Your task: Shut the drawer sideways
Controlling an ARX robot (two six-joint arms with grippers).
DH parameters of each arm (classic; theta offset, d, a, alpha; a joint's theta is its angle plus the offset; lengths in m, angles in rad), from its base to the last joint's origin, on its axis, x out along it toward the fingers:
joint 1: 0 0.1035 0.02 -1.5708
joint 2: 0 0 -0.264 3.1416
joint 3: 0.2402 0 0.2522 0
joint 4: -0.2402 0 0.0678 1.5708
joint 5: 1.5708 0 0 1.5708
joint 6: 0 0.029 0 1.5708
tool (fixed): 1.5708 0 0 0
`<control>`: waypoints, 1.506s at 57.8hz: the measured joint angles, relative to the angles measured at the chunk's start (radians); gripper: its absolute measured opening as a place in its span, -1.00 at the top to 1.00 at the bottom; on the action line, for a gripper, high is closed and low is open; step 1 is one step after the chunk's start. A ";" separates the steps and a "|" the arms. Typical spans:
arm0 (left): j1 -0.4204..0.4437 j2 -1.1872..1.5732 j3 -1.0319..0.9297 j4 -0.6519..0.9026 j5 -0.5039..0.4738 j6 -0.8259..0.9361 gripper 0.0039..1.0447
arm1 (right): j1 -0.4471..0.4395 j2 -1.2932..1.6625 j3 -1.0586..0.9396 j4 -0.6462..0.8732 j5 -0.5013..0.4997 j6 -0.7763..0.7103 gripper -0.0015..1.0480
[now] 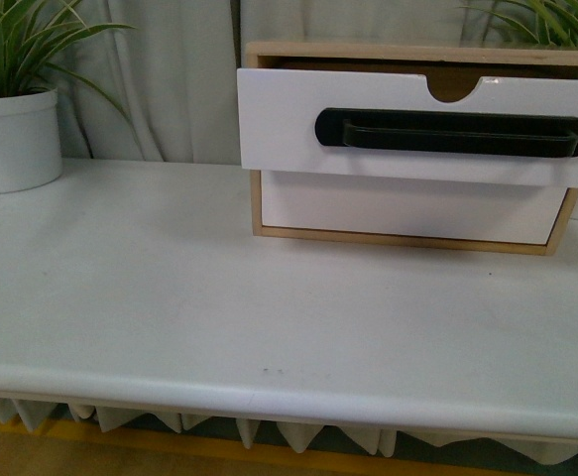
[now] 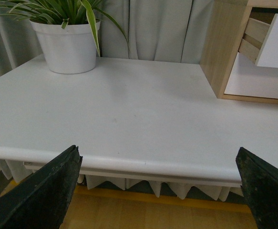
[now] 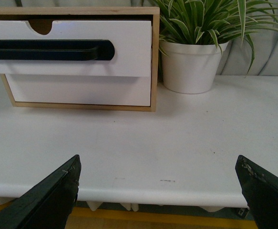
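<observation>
The drawer [image 1: 289, 119] has a white front, a long black bar handle [image 1: 455, 133] and a half-round notch [image 1: 454, 87] in its top edge. It stands pulled out of the light wood cabinet [image 1: 407, 240], above a plain white drawer [image 1: 407, 206]. The right wrist view shows the drawer [image 3: 124, 62] and its handle [image 3: 48, 50] from the front; the left wrist view shows the pulled-out drawer [image 2: 277, 45] from the side. My left gripper [image 2: 159, 191] and right gripper [image 3: 158, 191] are open, held off the table's front edge, with nothing between their fingers. Neither arm shows in the front view.
The cabinet stands at the back of a white table [image 1: 219, 297]. A white pot with a striped plant [image 1: 11, 139] stands at the back left, and another pot [image 3: 191, 64] right of the cabinet. Grey curtains hang behind.
</observation>
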 joint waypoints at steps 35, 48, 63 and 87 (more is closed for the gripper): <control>0.000 0.000 0.000 0.000 0.000 0.000 -0.88 | 0.000 0.000 0.000 0.000 0.000 0.000 -0.82; 0.000 0.000 0.000 0.000 0.000 0.000 -0.88 | 0.000 0.000 0.000 0.000 0.000 0.000 -0.82; -0.038 0.031 0.023 -0.069 -0.129 -0.003 -0.88 | -0.023 0.076 0.058 -0.147 -0.068 0.079 -0.82; -0.318 0.641 0.142 0.523 -0.420 0.639 -0.88 | -0.170 0.567 0.375 -0.072 -0.211 -0.325 -0.82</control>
